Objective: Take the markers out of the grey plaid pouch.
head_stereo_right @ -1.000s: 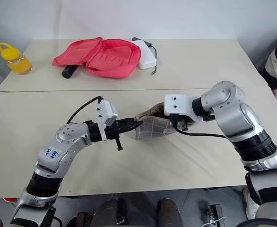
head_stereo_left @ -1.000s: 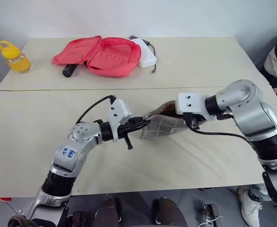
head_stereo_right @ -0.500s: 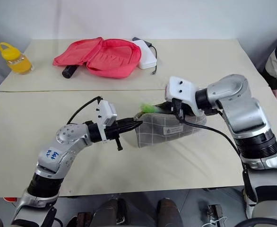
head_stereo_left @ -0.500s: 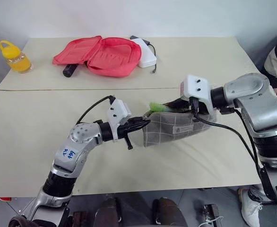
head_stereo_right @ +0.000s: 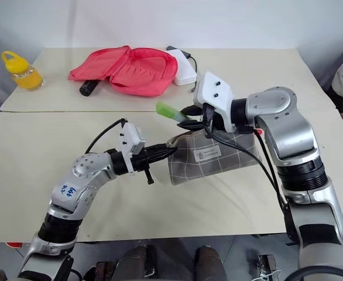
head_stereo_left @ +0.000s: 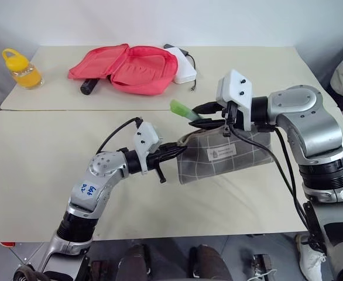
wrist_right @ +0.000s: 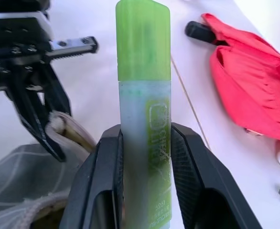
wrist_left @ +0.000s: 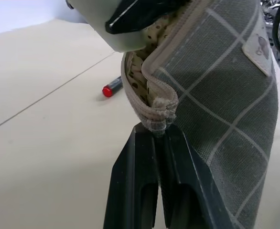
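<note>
Right gripper has lifted the green marker clear of the pouch, clamped on it; left gripper pinches the pouch's corner shut; a red-ended marker already lies on the table.

bare tabletop left of the grey plaid pouch; pink case well beyond

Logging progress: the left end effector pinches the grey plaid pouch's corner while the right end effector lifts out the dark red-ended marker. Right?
Wrong marker. The right end effector holds the green marker, as the right wrist view shows. The left end effector does pinch the grey plaid pouch.
</note>
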